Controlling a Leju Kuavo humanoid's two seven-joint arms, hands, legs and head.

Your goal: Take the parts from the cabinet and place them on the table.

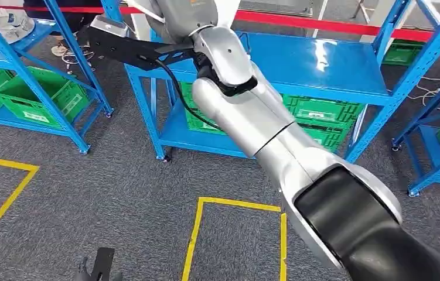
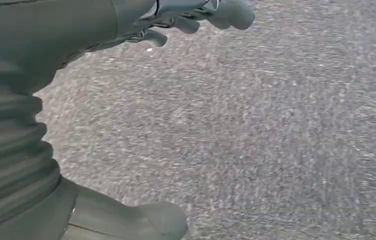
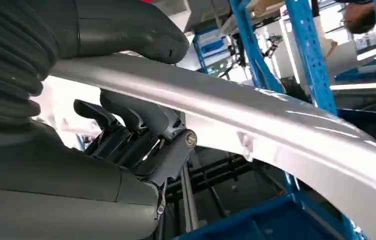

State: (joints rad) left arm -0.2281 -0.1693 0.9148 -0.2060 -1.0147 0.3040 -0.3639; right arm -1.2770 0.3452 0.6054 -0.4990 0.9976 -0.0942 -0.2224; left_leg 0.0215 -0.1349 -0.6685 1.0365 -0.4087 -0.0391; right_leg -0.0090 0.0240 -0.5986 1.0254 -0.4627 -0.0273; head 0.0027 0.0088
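Across the middle of the head view the right arm (image 1: 276, 134) reaches up over the blue shelving rack (image 1: 317, 64) with green crates (image 1: 323, 114), its right hand (image 3: 125, 130) grasping a long silver part (image 3: 256, 120), while the left hand (image 2: 191, 17) hangs over grey carpet (image 2: 256, 130), apparently released.
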